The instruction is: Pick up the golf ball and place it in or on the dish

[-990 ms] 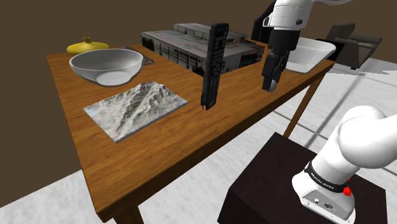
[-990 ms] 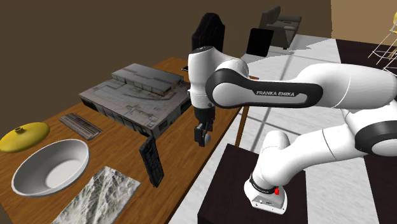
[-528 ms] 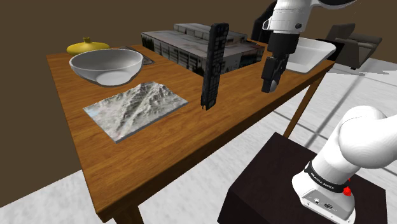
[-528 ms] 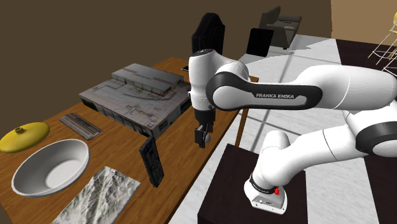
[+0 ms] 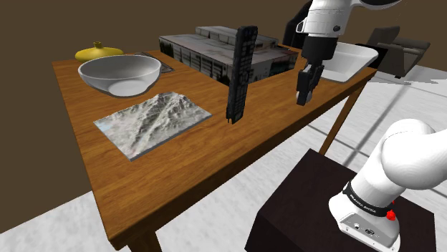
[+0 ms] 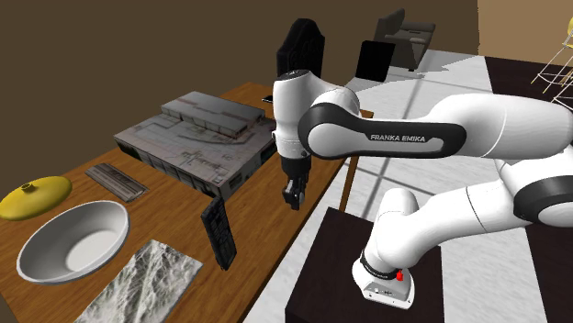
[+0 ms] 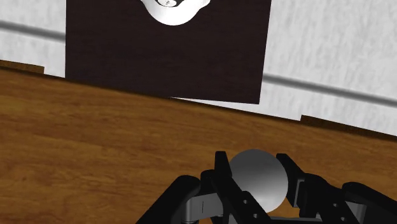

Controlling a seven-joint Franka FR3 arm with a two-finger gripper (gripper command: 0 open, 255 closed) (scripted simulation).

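Grey-white and round, the golf ball sits clenched between the two black fingers of the gripper. Each finger presses a side of it, so the jaws are closed on the ball and hold it off the table. The gripper points down and hangs in the air, clear of the wood, and nothing rests directly under the jaws but bare tabletop. Just past the jaws runs the table's edge, and beyond that edge lies the dark top of the stand.

The dish is a white tray resting on the table, just behind the gripper. A black remote stands upright on end between the jaws and a round white bowl, nearer to the jaws. A grey ridged slab lies flat on the wood beyond the remote, close to the bowl. A yellow lid lies on the far side of the bowl from the jaws. A grey model of a building sits near the gripper, beside and behind it.
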